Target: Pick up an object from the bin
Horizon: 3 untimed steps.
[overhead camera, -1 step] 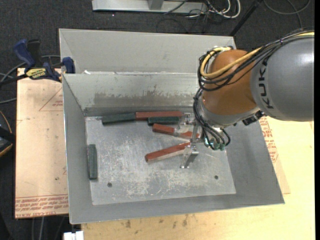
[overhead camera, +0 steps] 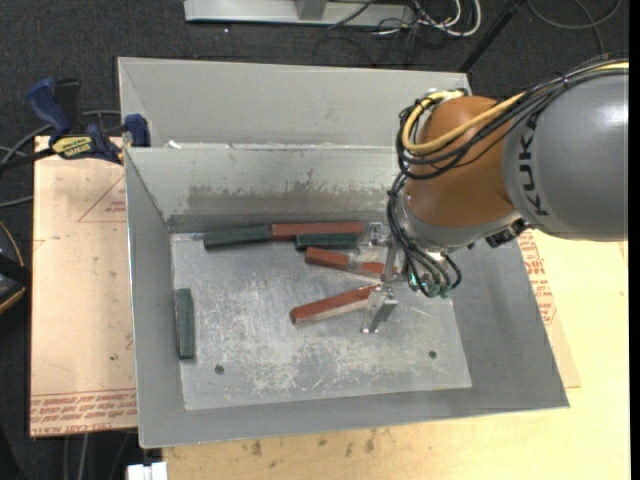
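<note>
Locate the hand (overhead camera: 378, 310) low over the bin (overhead camera: 150, 298), right of the middle of the floor. It sits at the end of the arm (overhead camera: 580, 158), which enters from the right with its orange cover (overhead camera: 460, 168) above the back right part of the floor. Note that the hand stands at the right end of a long red-brown bar (overhead camera: 325, 308). This bar lies flat near the centre of the floor and slants from its left end back toward the hand. The lower end of the hand is at or against this end of the bar; you cannot tell whether the hand is released or clenched, nor whether the bar is gripped. Just behind the hand, observe a second red-brown bar (overhead camera: 335, 259), its right end hidden under the wrist cabling (overhead camera: 430, 273). Along the foot of the back wall lie a third red-brown bar (overhead camera: 315, 229) and, end to end with it on the left, a dark green bar (overhead camera: 237, 237). A shorter dark green piece (overhead camera: 325, 241) lies just in front of the third red-brown bar. A further dark green bar (overhead camera: 185, 323) lies alone near the left wall, lengthwise front to back, well apart from the hand.
</note>
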Each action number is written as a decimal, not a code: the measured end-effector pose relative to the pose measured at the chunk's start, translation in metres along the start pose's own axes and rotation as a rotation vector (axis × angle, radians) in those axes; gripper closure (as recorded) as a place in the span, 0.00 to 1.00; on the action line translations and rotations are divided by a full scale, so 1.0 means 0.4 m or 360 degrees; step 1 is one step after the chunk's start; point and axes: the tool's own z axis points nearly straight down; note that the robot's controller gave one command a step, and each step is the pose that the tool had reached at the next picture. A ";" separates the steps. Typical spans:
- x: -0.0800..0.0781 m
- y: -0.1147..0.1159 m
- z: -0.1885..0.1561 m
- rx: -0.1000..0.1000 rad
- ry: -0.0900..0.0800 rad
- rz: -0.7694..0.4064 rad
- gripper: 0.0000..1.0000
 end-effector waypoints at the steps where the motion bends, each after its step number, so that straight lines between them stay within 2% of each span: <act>1: -0.007 -0.015 0.209 -0.0004 -0.0005 0.0071 1.00; 2: -0.007 -0.015 0.209 -0.0004 -0.0006 0.0071 1.00; 3: -0.022 0.014 -0.109 0.0001 -0.0005 -0.0041 1.00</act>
